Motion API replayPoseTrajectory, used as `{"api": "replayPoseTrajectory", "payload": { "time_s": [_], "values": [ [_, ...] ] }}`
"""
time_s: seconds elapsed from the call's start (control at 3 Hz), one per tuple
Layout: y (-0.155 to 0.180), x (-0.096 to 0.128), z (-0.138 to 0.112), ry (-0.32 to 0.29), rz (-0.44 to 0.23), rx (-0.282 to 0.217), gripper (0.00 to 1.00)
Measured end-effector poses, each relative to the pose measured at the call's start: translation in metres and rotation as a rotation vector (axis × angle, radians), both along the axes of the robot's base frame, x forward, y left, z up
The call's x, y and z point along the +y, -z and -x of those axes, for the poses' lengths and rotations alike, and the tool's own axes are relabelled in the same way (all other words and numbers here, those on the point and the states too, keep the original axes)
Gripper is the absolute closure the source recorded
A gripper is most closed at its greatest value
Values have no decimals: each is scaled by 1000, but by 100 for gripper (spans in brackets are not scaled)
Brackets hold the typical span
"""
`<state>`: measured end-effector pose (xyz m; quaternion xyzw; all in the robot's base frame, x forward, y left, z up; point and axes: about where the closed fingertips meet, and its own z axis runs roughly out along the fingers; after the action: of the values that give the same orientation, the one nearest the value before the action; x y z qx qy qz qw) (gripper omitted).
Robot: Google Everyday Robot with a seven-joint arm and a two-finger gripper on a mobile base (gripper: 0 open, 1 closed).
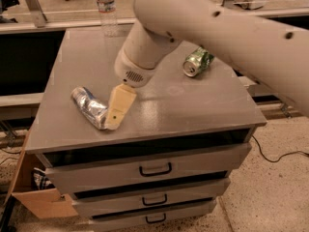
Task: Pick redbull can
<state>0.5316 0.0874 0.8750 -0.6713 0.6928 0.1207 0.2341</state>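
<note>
The redbull can (89, 107), slim, shiny silver with blue patches, lies on its side on the front left of the grey cabinet top (193, 105). My gripper (114, 122) hangs from the big white arm and reaches down to the can's near right end, still above it and not touching it. The arm covers the middle and back right of the cabinet top.
A green can (197, 62) lies on its side at the right back of the top. A clear plastic water bottle (107, 7) stands at the back edge. Drawers (154, 169) are below, and a cardboard box (36, 199) sits on the floor at the left.
</note>
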Motion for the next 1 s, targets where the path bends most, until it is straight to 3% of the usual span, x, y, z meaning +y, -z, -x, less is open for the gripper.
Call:
{"api": "replayPoseTrajectory", "payload": {
  "time_s": [0.67,1.0],
  "values": [
    [24,45,-7,57,4,106,0],
    [29,61,-2,90,25,137,0]
  ]
}}
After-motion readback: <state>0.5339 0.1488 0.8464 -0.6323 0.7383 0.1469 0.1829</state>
